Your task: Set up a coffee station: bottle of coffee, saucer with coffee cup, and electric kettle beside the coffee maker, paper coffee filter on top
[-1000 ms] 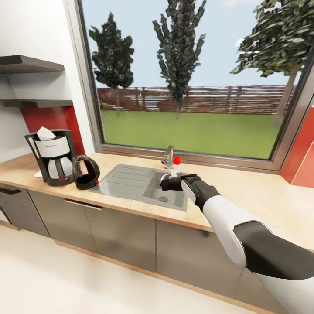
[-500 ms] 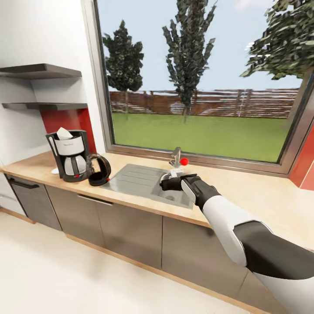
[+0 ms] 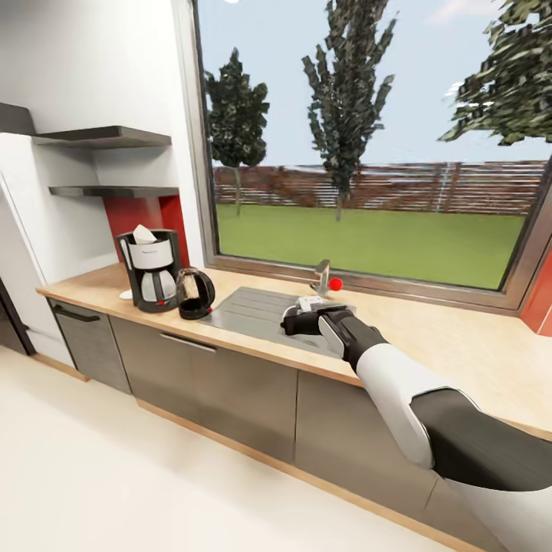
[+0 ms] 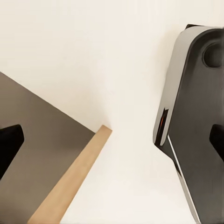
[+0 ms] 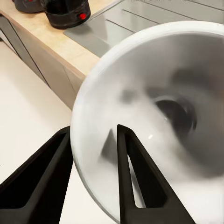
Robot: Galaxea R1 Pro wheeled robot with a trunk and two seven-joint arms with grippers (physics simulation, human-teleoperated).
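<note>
The black coffee maker [image 3: 153,268] stands on the wooden countertop [image 3: 84,287] at the left, with a white paper filter [image 3: 143,234] on top. The dark electric kettle [image 3: 194,293] sits touching its right side, and a flat white saucer [image 3: 125,294] peeks out at its left. My right gripper [image 3: 295,318] hovers over the sink's front edge, shut on a white coffee cup [image 5: 154,107]. One finger [image 5: 128,177] is inside the rim and the other [image 5: 39,172] outside. My left gripper [image 4: 112,142] is open, down by the floor and a cabinet base.
A steel sink [image 3: 253,307] with a faucet [image 3: 322,274] and a red knob [image 3: 335,284] lies under the big window. Two wall shelves [image 3: 107,138] hang above the coffee maker. Grey cabinet fronts [image 3: 222,383] run below the counter. Pale floor [image 3: 115,475] spreads in front.
The whole view has shifted: the coffee maker, kettle and sink now sit further right and look smaller. My right arm keeps its pose with the cup held.
</note>
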